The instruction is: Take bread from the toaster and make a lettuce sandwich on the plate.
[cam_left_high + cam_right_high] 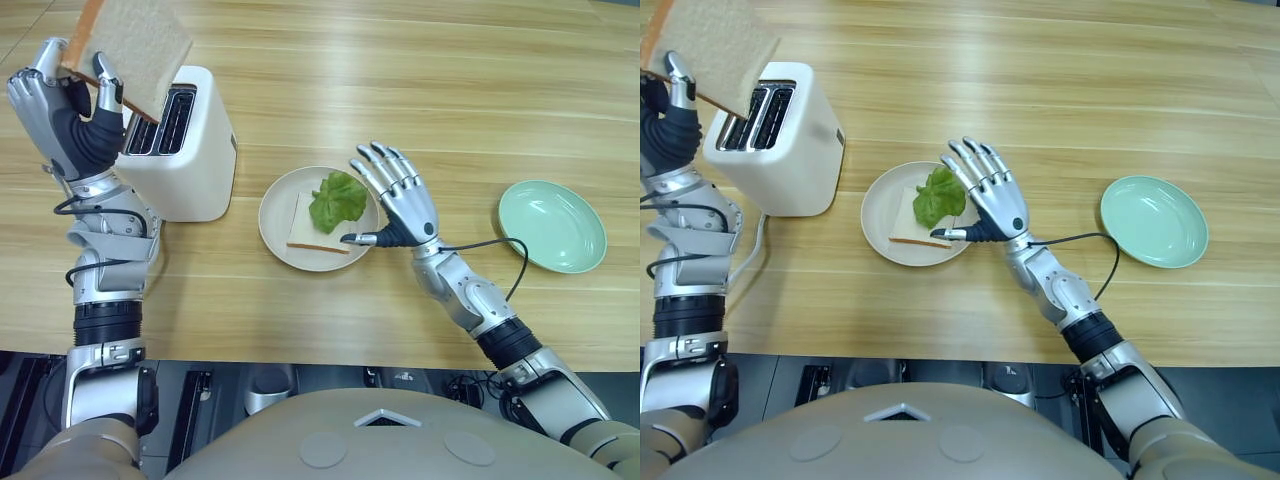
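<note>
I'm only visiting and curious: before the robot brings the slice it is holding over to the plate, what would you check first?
1. Top slice gripped in the left hand: ok, held by its lower edge.
2. Top slice out of the toaster: ok, it is above the slots.
3. Bottom slice lying on the beige plate: ok.
4. Lettuce on the bottom slice: ok, though part hangs past its far edge.
5. Right hand out of the landing spot: not ok, it is open at the plate's right rim with its thumb reaching in beside the bottom slice.
6. Grip firm enough for the carry: cannot tell.
</note>
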### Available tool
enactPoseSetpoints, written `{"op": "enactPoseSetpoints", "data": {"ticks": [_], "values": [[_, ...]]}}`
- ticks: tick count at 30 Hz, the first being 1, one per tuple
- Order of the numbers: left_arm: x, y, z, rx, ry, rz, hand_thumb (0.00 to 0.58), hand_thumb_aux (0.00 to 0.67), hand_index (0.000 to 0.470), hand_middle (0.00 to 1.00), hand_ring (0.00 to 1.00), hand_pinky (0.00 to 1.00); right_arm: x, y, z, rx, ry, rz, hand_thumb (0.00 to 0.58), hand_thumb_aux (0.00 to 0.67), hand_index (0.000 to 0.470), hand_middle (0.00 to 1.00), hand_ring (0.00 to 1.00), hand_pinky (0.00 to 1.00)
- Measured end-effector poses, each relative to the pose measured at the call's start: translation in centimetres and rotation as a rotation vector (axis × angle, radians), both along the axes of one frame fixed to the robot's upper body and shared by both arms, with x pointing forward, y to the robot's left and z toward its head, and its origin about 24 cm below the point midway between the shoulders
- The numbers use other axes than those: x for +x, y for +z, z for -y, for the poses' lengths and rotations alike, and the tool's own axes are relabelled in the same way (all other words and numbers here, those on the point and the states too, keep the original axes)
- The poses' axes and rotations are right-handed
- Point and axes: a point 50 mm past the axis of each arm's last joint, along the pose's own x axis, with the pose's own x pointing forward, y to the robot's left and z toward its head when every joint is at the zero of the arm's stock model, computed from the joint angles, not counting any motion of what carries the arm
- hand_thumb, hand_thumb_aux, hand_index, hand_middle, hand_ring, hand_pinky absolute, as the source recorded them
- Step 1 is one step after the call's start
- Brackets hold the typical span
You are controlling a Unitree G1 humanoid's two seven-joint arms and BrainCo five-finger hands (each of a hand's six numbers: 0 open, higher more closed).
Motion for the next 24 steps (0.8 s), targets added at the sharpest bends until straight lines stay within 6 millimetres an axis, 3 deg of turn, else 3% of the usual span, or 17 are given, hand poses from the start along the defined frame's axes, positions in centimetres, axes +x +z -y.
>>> {"op": "enactPoseSetpoints", "data": {"ticks": [4,7,8,12,15,19,24], "values": [[0.8,-2.2,4.4,-0.084,-0.400,-0.204,0.580,0.670,0.460,1.00,1.00,1.00,0.4,-0.3,2.7,0.010,-0.110,-0.018,0.000,0.000,0.000,0.00,0.00,0.00],[1.1,-5.6,7.6,-0.088,-0.646,-0.447,0.580,0.670,0.460,1.00,1.00,1.00,0.3,-0.3,3.9,0.052,-0.158,-0.031,0.000,0.000,0.000,0.00,0.00,0.00],[1.1,-7.0,8.3,-0.089,-0.712,-0.537,0.580,0.670,0.460,1.00,1.00,1.00,0.3,-0.3,4.3,0.054,-0.172,-0.030,0.000,0.000,0.000,0.00,0.00,0.00],[1.3,-9.1,9.2,-0.104,-0.851,-0.708,0.580,0.670,0.460,1.00,1.00,1.00,0.4,0.2,4.9,0.085,-0.184,-0.015,0.000,0.000,0.000,0.00,0.00,0.00],[1.6,-10.6,9.3,-0.125,-0.918,-0.813,0.580,0.670,0.460,1.00,1.00,1.00,0.0,0.5,4.3,0.100,-0.135,-0.001,0.000,0.000,0.000,0.00,0.00,0.00],[2.6,-12.3,9.3,-0.145,-0.997,-0.955,0.580,0.670,0.460,1.00,1.00,1.00,-0.9,0.6,1.8,0.079,0.001,-0.001,0.000,0.000,0.000,0.00,0.00,0.00],[3.4,-12.8,9.5,-0.122,-1.052,-1.027,0.580,0.670,0.460,1.00,1.00,1.00,-1.8,-0.2,-0.7,0.016,0.125,-0.040,0.000,0.000,0.000,0.00,0.00,0.00]]}}
